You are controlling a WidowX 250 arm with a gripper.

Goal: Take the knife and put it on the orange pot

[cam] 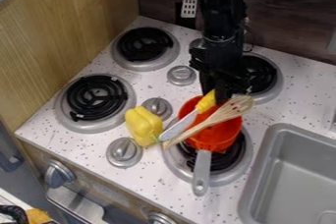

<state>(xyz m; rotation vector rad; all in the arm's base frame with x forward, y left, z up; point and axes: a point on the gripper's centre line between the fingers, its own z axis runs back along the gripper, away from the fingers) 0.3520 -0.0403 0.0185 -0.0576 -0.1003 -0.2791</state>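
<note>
- My gripper [221,86] hangs at the handle end of the yellow-handled knife [206,101]; whether I am gripping it or have it loose, I cannot tell.
- The knife slants over the orange pot [225,136], its blade reaching past the rim towards the yellow bell pepper [143,126]; that line probably lets the rim bear it crosswise.
- Beside it, the wooden slotted spatula [225,113] spans the pot likewise, likely propped by the rim, so nudging it could upset both.
- The pot sits on a burner [245,160], which I judge steadies it for the knife.
</note>
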